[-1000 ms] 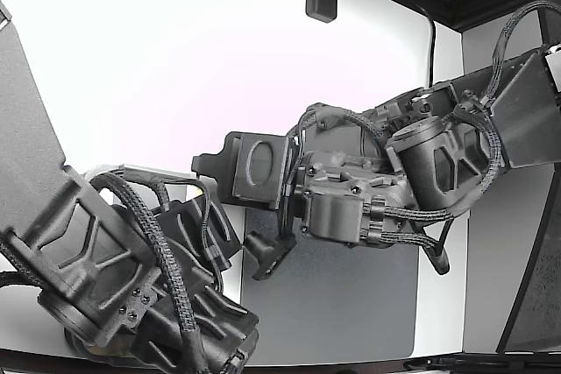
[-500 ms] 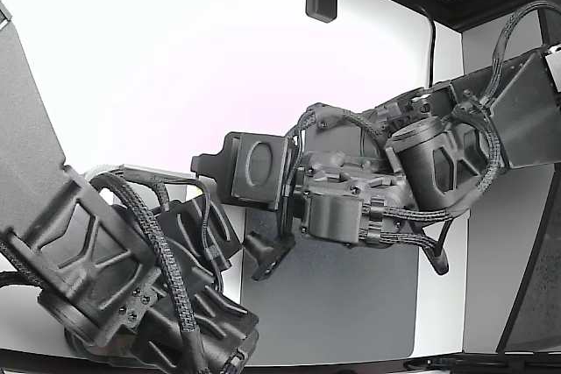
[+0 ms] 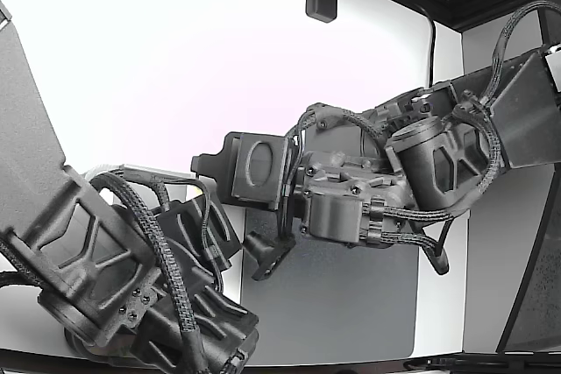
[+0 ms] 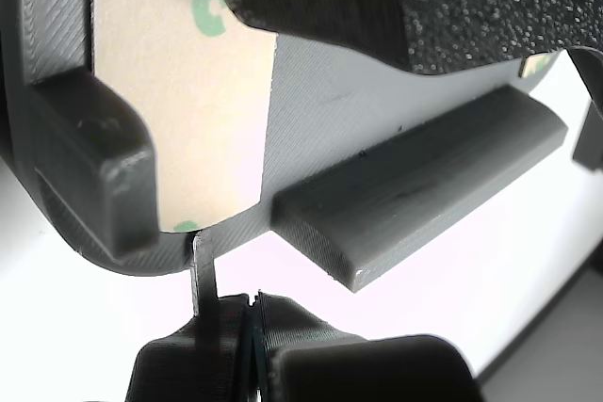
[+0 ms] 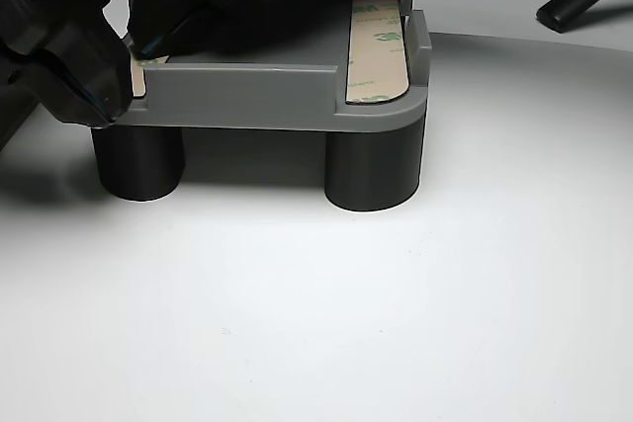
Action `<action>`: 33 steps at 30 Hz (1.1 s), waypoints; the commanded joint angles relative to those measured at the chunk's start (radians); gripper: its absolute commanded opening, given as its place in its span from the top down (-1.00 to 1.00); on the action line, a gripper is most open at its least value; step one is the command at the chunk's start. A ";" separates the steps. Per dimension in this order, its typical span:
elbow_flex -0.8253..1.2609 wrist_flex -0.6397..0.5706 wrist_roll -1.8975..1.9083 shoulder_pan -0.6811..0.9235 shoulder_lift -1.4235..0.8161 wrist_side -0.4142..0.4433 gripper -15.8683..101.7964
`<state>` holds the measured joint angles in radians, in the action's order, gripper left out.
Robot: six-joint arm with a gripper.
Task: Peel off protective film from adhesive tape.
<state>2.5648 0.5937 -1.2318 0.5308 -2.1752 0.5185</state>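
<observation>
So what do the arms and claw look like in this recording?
Both arms are dark grey, 3D-printed-looking shells with ribbed cut-outs, wrapped in black braided cables. The claw has matte black, finely layered fingers. No markings visible.

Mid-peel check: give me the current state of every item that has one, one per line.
gripper: shut
film tab: loose, sticking out past the part's edge
tape strip: film on, lying flat
gray part: standing on its legs

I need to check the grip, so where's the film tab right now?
In the wrist view, the film tab sticks out from the corner of the tan tape strip on the grey part, its end in front of the left gripper finger, not between the jaws.
</observation>
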 commanded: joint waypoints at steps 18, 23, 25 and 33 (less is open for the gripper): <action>-0.038 -0.009 0.003 -0.005 -0.014 0.002 0.93; -0.040 -0.006 0.005 -0.005 -0.015 -0.002 0.93; -0.040 -0.005 0.005 -0.005 -0.017 -0.003 0.93; -0.052 0.005 0.018 0.008 -0.006 0.003 0.93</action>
<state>2.5464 0.6029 -1.2149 0.5430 -2.1660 0.5185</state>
